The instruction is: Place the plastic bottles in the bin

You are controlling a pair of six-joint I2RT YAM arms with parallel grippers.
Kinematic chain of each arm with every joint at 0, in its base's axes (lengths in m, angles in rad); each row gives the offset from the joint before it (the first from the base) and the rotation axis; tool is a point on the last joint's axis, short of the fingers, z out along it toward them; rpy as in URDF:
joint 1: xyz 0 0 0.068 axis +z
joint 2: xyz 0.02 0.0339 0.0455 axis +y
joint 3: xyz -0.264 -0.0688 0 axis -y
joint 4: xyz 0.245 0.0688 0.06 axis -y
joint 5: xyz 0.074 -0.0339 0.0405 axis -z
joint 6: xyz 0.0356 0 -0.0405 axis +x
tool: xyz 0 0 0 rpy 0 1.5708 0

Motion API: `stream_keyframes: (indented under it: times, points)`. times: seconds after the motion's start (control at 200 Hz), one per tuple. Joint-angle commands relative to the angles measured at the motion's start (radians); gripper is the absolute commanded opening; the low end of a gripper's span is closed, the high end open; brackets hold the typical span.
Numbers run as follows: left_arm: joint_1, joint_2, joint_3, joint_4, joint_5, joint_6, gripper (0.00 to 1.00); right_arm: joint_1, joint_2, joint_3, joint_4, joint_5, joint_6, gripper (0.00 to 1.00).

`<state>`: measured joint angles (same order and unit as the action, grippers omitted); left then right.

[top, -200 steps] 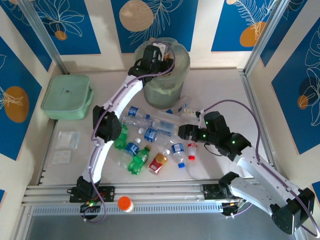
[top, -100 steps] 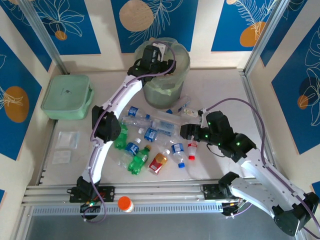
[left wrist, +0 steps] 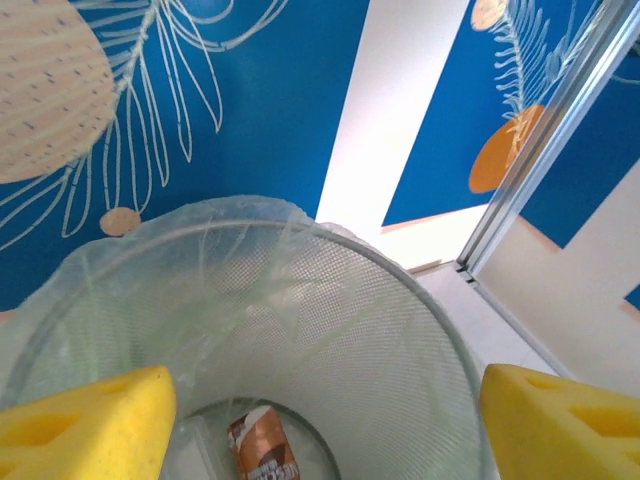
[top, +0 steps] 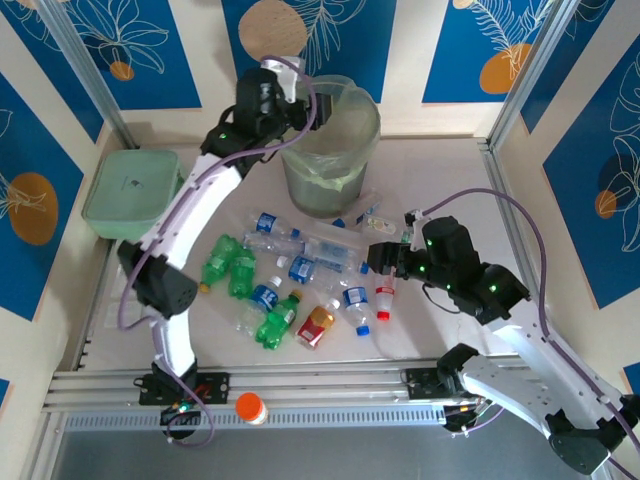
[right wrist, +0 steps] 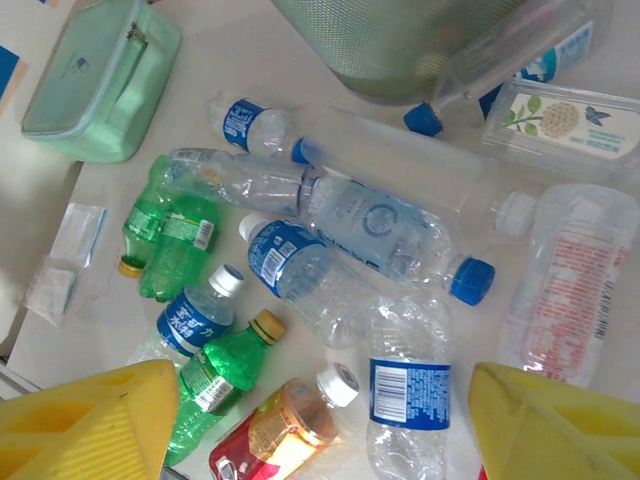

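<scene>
Plastic bottles point(top: 300, 268) lie scattered across the middle of the table: clear ones with blue labels, green ones point(top: 228, 268) and an amber one with a red label point(top: 317, 325). The bin point(top: 335, 150) stands behind them, lined with a pale green bag. My left gripper point(top: 290, 95) hangs open over the bin's left rim, nothing between its yellow fingers point(left wrist: 85, 425). On the floor of the bin point(left wrist: 380, 330) lies a brown-labelled bottle point(left wrist: 265, 445). My right gripper point(top: 383, 262) hovers open above the pile, over a clear blue-labelled bottle point(right wrist: 410, 395) and the amber bottle point(right wrist: 290, 425).
A flat mint-green box point(top: 133, 192) sits at the left. An orange-capped jar point(top: 250, 407) rests on the front rail. Small clear packets point(top: 135, 280) lie left of the pile. A flat flower-labelled pack point(right wrist: 565, 120) and a clear red-capped bottle lie right of the other bottles.
My left arm has swung left, carrying its gripper from over the bin's middle to its left rim. My right gripper has drifted slightly right above the bottles.
</scene>
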<state>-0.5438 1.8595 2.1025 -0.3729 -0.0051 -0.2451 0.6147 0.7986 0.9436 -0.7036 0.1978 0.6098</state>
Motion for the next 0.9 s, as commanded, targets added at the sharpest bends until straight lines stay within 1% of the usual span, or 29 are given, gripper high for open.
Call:
stream_keyframes:
  times: [0.0, 0.13, 0.185, 0.275, 0.39, 0.455, 0.53, 0.59, 0.68, 0.72, 0.78, 0.895]
  points:
    - [-0.023, -0.133, -0.135, 0.034, -0.010, -0.042, 0.78, 0.019, -0.007, 0.024, -0.075, 0.029, -0.003, 0.76]
    - [-0.051, -0.301, -0.337, 0.025, -0.032, -0.096, 0.76, 0.037, -0.005, 0.015, -0.103, 0.017, -0.002, 0.76]
    - [-0.071, -0.371, -0.419, 0.015, -0.070, -0.096, 0.76, 0.039, 0.005, 0.011, -0.122, 0.011, 0.001, 0.75]
    - [-0.092, -0.463, -0.520, -0.026, -0.082, -0.095, 0.75, 0.050, 0.024, 0.004, -0.145, -0.005, 0.003, 0.73]
    - [-0.097, -0.568, -0.662, -0.081, -0.029, -0.115, 0.75, 0.078, 0.051, 0.003, -0.175, -0.004, 0.002, 0.72]
    - [-0.097, -0.619, -0.732, -0.123, 0.007, -0.101, 0.76, 0.089, 0.062, -0.001, -0.187, -0.007, -0.001, 0.72]
    - [-0.097, -0.664, -0.761, -0.219, 0.002, -0.076, 0.77, 0.086, 0.066, -0.013, -0.201, 0.028, 0.008, 0.73]
    - [-0.097, -0.707, -0.805, -0.248, 0.008, -0.072, 0.77, 0.052, 0.068, -0.028, -0.202, 0.029, 0.014, 0.73]
    - [-0.097, -0.761, -0.857, -0.285, 0.012, -0.067, 0.77, -0.045, 0.079, -0.045, -0.179, -0.050, 0.014, 0.73]
    - [-0.097, -0.780, -0.872, -0.299, -0.009, -0.066, 0.77, -0.093, 0.093, -0.052, -0.167, -0.081, 0.012, 0.73]
    - [-0.096, -0.811, -0.902, -0.304, -0.071, -0.074, 0.78, -0.154, 0.125, -0.054, -0.159, -0.106, 0.000, 0.73]
    - [-0.096, -0.868, -0.954, -0.280, -0.135, -0.053, 0.78, -0.237, 0.218, -0.032, -0.156, -0.122, -0.035, 0.73]
